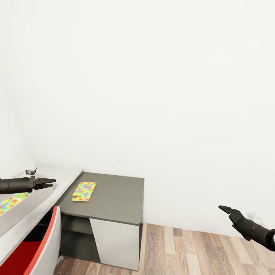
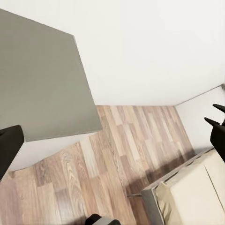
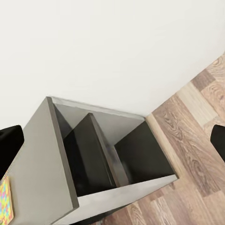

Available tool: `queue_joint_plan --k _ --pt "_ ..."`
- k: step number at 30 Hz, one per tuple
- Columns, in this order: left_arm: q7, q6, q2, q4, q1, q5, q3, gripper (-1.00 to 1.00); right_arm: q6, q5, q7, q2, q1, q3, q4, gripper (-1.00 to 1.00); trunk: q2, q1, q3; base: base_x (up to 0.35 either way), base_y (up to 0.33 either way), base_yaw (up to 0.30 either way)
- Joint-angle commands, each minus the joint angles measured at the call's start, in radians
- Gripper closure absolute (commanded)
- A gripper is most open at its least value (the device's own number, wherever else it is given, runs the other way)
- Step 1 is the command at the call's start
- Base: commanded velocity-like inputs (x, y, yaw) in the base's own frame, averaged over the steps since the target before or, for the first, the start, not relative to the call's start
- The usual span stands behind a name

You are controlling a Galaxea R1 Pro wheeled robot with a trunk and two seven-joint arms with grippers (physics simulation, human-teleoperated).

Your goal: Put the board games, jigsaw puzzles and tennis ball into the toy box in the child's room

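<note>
One jigsaw puzzle (image 1: pixel 84 191) lies flat on the dark-grey corner section of the table (image 1: pixel 114 198). Its edge also shows in the right wrist view as the puzzle (image 3: pixel 4 200). A second jigsaw puzzle (image 1: pixel 7 204) lies in the toy box on the white top at the far left. My left gripper (image 1: pixel 53 182) hovers open over the white top, pointing toward the first puzzle and a short way from it. My right gripper (image 1: pixel 223 209) hangs open and empty over the wood floor, far right of the table. The board games and tennis ball are out of view.
A red-and-white chair (image 1: pixel 40 248) stands against the table at the lower left. The grey section has open shelves (image 3: pixel 96 154) below it. A cream bed corner (image 2: pixel 192 197) sits across the plank floor (image 1: pixel 198 248). A white wall backs the table. A small grey part of my left arm shows over the white top.
</note>
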Motion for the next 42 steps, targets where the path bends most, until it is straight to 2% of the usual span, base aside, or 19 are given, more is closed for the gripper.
queue_joint_plan --k 1,11,16,19,26,30,31,33,34,36,37,40,41,42 --pt "-0.006 0.01 0.0 -0.001 -0.001 -0.008 0.004 -1.0 0.004 -0.011 -0.01 0.0 -0.001 -0.001 -0.001 -1.0 -0.002 0.001 -0.001 0.294 0.0 -0.139" --pt "-0.006 0.009 0.0 0.0 -0.001 -0.009 0.004 -1.0 0.002 -0.009 -0.014 0.001 -0.001 0.0 -0.001 -1.0 -0.002 0.001 0.001 0.248 0.0 -0.024" --pt "-0.006 0.009 -0.002 0.0 -0.001 -0.009 0.004 -1.0 -0.045 -0.011 -0.014 0.001 -0.001 0.003 -0.001 -1.0 -0.002 0.001 0.001 0.037 0.0 0.0" --pt "-0.006 0.009 -0.002 0.001 -0.001 -0.009 0.004 -1.0 -0.064 -0.011 -0.013 0.001 -0.001 0.016 -0.001 -1.0 -0.002 0.001 0.001 0.007 0.0 0.0" --pt "-0.006 0.011 -0.003 0.001 -0.001 -0.011 0.004 -1.0 -0.081 -0.003 -0.021 -0.005 -0.001 0.077 -0.001 -1.0 -0.002 0.001 0.001 0.001 0.0 0.0" --pt "-0.006 0.018 -0.007 0.0 -0.001 -0.014 0.004 -1.0 -0.081 0.028 -0.04 -0.003 -0.001 0.084 -0.001 -1.0 -0.002 0.001 0.001 0.0 0.0 0.0" --pt "-0.002 0.021 -0.019 -0.001 -0.001 -0.014 0.006 -1.0 -0.081 0.041 -0.05 -0.002 -0.001 0.088 -0.001 -1.0 -0.002 0.001 0.001 0.0 0.0 0.0" --pt "0.055 0.027 -0.047 -0.004 -0.003 -0.014 0.009 -1.0 -0.081 0.06 -0.066 0.0 -0.001 0.103 -0.001 -1.0 -0.002 0.001 0.001 0.0 0.0 0.0" --pt "0.121 0.04 -0.075 -0.008 -0.007 -0.013 0.011 -1.0 -0.082 0.073 -0.079 0.001 -0.001 0.134 -0.001 -1.0 -0.002 0.001 0.001 0.0 0.0 0.0" --pt "0.213 0.1 -0.112 -0.03 -0.012 -0.012 0.012 -1.0 -0.082 0.082 -0.095 0.001 -0.002 0.19 -0.004 -1.0 -0.002 0.001 0.001 0.0 0.0 0.0" --pt "0.238 0.121 -0.122 -0.043 -0.013 -0.012 0.012 -1.0 -0.082 0.084 -0.1 0.001 -0.002 0.204 -0.005 -1.0 -0.002 0.001 0.001 0.0 0.0 0.0" --pt "0.408 0.252 -0.189 -0.167 -0.016 -0.015 0.012 -1.0 -0.081 0.086 -0.143 0.002 -0.003 0.277 -0.008 -1.0 -0.002 0.001 0.001 0.0 0.0 0.0" --pt "0.473 0.287 -0.209 -0.204 -0.017 -0.015 0.012 -1.0 -0.079 0.084 -0.155 0.001 -0.006 0.29 -0.009 -1.0 -0.002 0.001 0.001 0.0 0.0 0.0" --pt "0.506 0.301 -0.22 -0.22 -0.018 -0.015 0.013 -1.0 -0.079 0.082 -0.16 0.001 -0.008 0.295 -0.009 -1.0 -0.002 0.001 0.001 0.0 0.0 0.0"
